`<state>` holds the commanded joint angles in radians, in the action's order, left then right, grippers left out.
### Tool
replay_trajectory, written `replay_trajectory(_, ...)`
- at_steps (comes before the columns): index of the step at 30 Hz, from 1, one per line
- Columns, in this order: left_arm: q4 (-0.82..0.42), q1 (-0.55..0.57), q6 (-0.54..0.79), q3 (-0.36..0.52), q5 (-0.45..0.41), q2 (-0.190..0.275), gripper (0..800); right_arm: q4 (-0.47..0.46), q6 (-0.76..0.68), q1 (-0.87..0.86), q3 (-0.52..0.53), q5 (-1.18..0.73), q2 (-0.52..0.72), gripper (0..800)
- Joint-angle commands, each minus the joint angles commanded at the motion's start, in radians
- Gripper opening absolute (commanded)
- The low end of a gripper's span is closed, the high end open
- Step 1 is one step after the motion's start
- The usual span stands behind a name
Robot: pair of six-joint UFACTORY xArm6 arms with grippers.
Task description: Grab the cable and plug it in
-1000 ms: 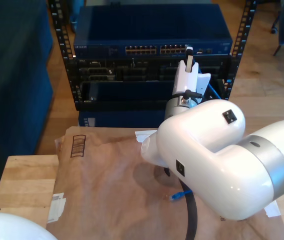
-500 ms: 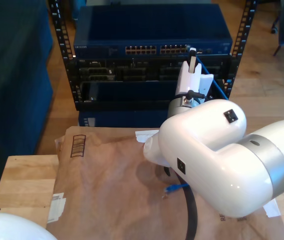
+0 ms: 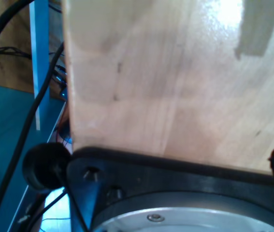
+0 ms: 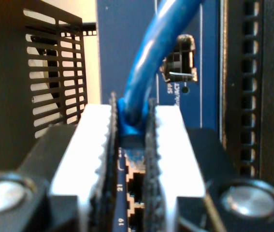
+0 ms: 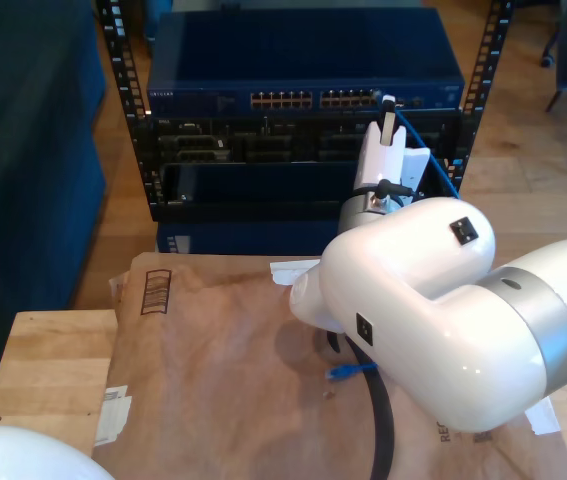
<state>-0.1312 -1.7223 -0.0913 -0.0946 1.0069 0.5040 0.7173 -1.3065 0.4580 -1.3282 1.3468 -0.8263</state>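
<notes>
Over the wood slab [image 3: 175,72] my first gripper's camera looks down, and its jaws are out of sight, so I cannot tell their state. At the exterior view's twelve o'clock sits the switch [image 5: 303,98] in the rack [image 5: 123,110]. At one o'clock my second gripper [image 5: 387,112] is clamped on the cable [image 4: 149,63], its plug [image 4: 129,135] pinched between the pads [image 4: 151,145] right at the ports [image 4: 137,186]. At six o'clock the cable's other end [image 5: 348,371] lies on brown paper [image 5: 213,380].
</notes>
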Motion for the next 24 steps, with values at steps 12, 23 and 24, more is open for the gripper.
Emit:
replay_trajectory(12,0.0,0.0,0.0,0.0,0.0,0.0,800,0.0,-0.002,0.008,0.008,-0.005,0.005,0)
replay_trajectory(23,0.0,0.0,0.0,0.0,0.0,0.0,800,0.002,-0.002,0.038,0.006,-0.008,0.008,0)
replay_trajectory(24,0.0,0.0,0.0,0.0,0.0,0.0,800,0.003,-0.002,0.04,0.006,-0.008,0.008,0)
